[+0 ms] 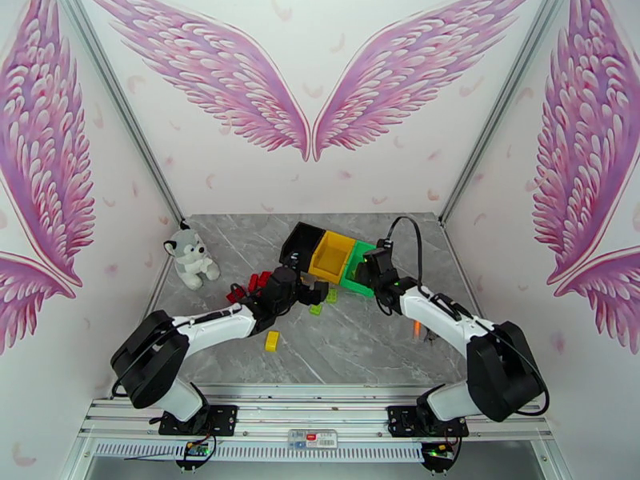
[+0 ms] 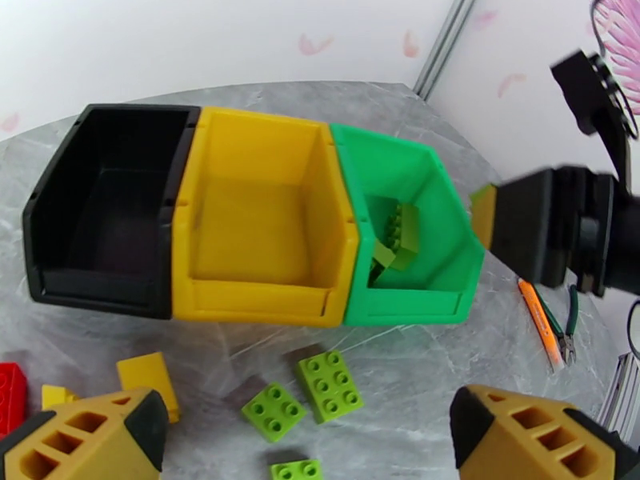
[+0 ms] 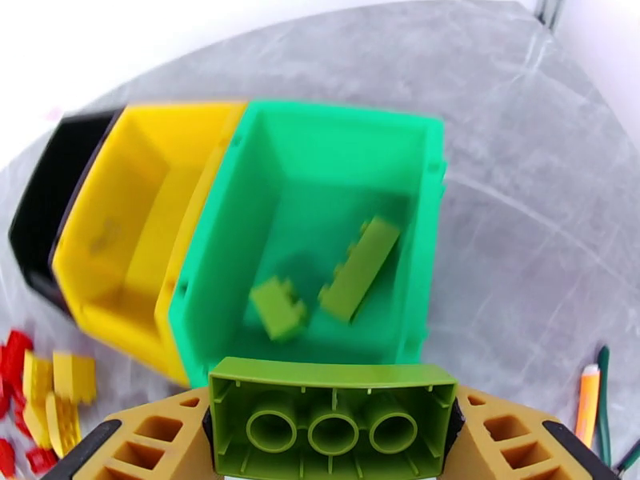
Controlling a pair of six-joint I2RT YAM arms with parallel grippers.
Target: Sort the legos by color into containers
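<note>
1. A light green brick (image 3: pixel 332 418) sits clamped between the right jaws, which stand about half open and press on its two short ends. Its hollow underside, with three round tubes, faces the wrist camera.
2. The held brick hangs clear of the tabletop (image 1: pixel 360 346), just at the rim of the green bin (image 3: pixel 344 114).
3. Two more green bricks (image 3: pixel 278 307) lie inside that bin, a short one and a long one (image 3: pixel 360 270), the long one leaning on the wall.
4. The yellow bin (image 2: pixel 256 302) is joined to the green one, and the black bin (image 2: pixel 104 290) is joined to the yellow one at the far end of the row.
5. The left jaws are spread wide and hold nothing; their fingers (image 2: pixel 88 434) hover over the tabletop in front of the bins.
6. Between and ahead of those fingers lie three loose green bricks (image 2: pixel 330 386), touching no jaw.
7. Yellow bricks (image 2: pixel 148 378) and a red brick (image 2: pixel 12 390) lie to the left of them.
8. Green-handled pliers (image 2: pixel 552 322) lie on the tabletop to the right of the green bin.
9. A plush toy (image 1: pixel 190 262) sits at the far left, well apart from the bins.
</note>
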